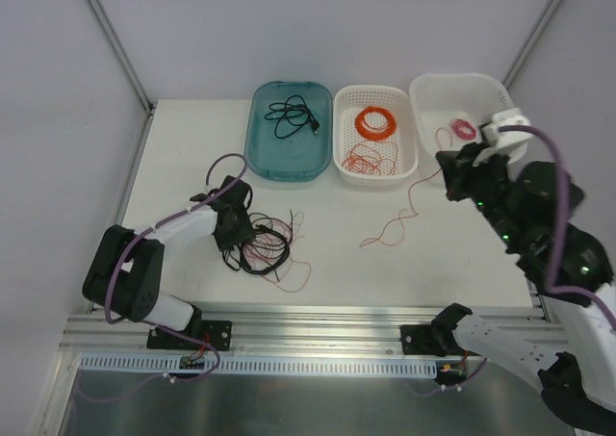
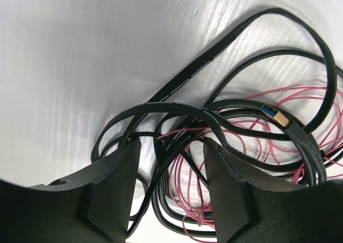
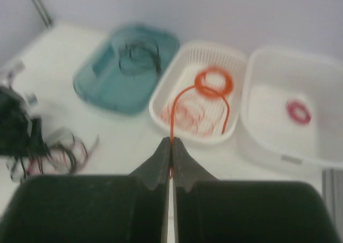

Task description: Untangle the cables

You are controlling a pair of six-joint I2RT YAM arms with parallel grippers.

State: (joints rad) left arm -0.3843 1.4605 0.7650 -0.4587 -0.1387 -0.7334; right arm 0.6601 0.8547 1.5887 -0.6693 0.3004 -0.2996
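Left gripper (image 1: 238, 227): low over the near-left part of the worktop (image 1: 183, 157), at the left side of the clump of cables (image 1: 268, 248). The jaws are spread, one either side of several loops of the black cord (image 2: 177, 110). Strands of the pinkish-red wire (image 2: 179, 192) run between and under the loops. No firm pinch is visible. The cord's blue-tipped connector (image 2: 276, 116) lies in the tangle.

Right gripper (image 3: 171, 142): raised over the far-right part of the worktop, in front of the white tub (image 1: 423, 99). Its jaws are pressed together on the orange-red wire (image 3: 172, 117). The wire hangs from there, and its free end lies in waves on the worktop right of centre, well apart from the clump.
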